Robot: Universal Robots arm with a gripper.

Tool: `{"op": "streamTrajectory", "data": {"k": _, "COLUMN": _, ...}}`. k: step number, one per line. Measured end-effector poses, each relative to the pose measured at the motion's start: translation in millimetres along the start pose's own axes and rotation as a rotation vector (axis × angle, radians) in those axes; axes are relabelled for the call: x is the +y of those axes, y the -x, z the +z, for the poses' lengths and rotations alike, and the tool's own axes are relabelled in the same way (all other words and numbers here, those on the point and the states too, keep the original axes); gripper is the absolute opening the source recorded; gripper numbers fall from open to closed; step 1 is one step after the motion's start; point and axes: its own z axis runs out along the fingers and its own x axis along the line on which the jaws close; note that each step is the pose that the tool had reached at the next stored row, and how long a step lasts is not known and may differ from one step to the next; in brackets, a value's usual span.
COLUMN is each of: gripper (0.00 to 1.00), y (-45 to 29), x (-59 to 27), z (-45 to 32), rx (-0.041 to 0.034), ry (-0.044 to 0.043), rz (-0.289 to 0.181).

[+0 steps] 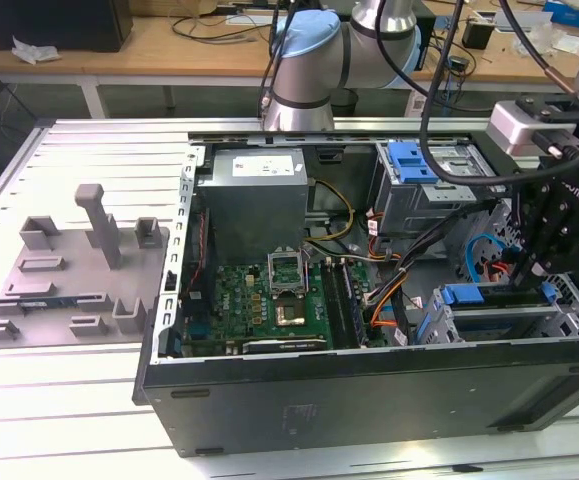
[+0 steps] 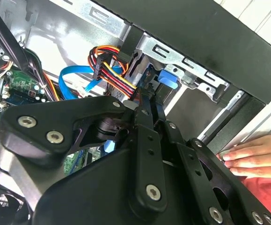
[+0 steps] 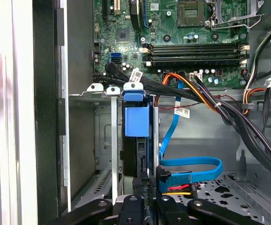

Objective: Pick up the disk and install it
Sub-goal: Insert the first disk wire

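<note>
The disk (image 3: 137,154) stands edge-on in the drive bay at the front corner of the open computer case (image 1: 369,400), its blue bracket (image 3: 136,119) at the far end of the slot. In the exterior view the disk (image 1: 494,322) lies low in the bay at the right, with its blue bracket (image 1: 467,294) on top. My gripper (image 3: 144,190) reaches into the bay from behind the disk, its black fingers (image 2: 144,122) close together on either side of the disk's edge. In the exterior view the gripper (image 1: 524,270) hangs just above the bay.
A person's hand (image 2: 247,157) is over the white table beyond the case. Blue data cable (image 3: 191,164) and bundled power wires (image 3: 205,98) run next to the slot. A silver cage with a blue handle (image 1: 414,160), the motherboard (image 1: 269,300) and a grey fixture tray (image 1: 69,270) lie further off.
</note>
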Motion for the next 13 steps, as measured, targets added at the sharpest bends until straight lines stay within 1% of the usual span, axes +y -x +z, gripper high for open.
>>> {"op": "streamTrajectory", "data": {"k": 6, "gripper": 0.17, "y": 0.1, "x": 0.0, "z": 0.6, "rx": -0.0003, "ry": 0.0001, "rz": 0.000}}
{"op": "streamTrajectory", "data": {"k": 8, "gripper": 0.17, "y": -0.1, "x": 0.0, "z": -0.6, "rx": -0.0011, "ry": 0.0002, "rz": 0.000}}
{"op": "streamTrajectory", "data": {"k": 11, "gripper": 0.17, "y": -0.5, "x": 0.0, "z": -4.5, "rx": 0.0011, "ry": 0.0000, "rz": 0.000}}
{"op": "streamTrajectory", "data": {"k": 13, "gripper": 0.17, "y": -0.4, "x": 0.0, "z": -4.6, "rx": 0.0014, "ry": 0.0001, "rz": 0.000}}
